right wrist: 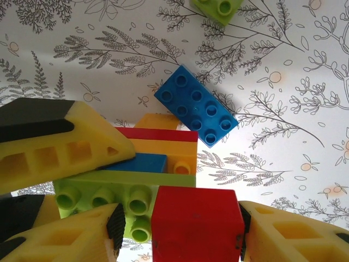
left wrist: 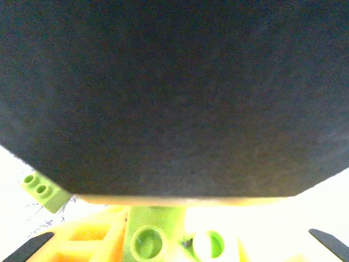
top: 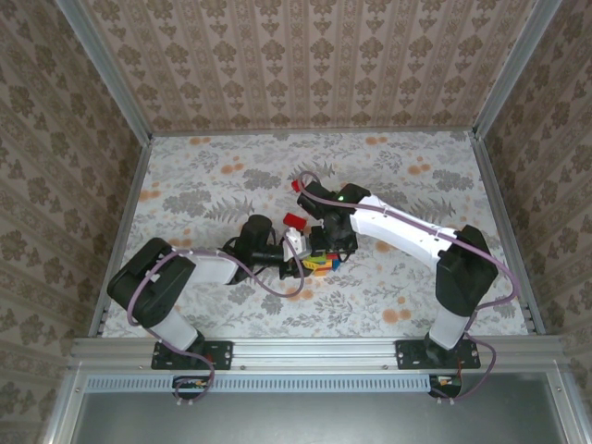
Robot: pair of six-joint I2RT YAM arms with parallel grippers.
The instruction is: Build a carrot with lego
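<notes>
A lego stack (top: 319,264) of red, orange, blue and green layers (right wrist: 163,146) lies at the table's middle. My left gripper (top: 294,248) grips its end from the left, one yellow finger (right wrist: 60,142) pressed on the blue and green bricks. In the left wrist view green bricks (left wrist: 144,237) sit between that gripper's (left wrist: 180,245) dark tips. A red brick (right wrist: 196,224) rests on the green layer between my right gripper's (right wrist: 180,226) fingers. The right pad (right wrist: 242,224) touches it, while the left pad (right wrist: 115,226) stands off with green studs in the gap.
A loose blue eight-stud brick (right wrist: 196,106) and a green brick (right wrist: 218,8) lie on the patterned table beyond the stack. A small green brick (left wrist: 41,188) lies left. A dark blurred surface (left wrist: 174,93) hangs close before the left wrist camera. A red brick (top: 296,185) sits farther back.
</notes>
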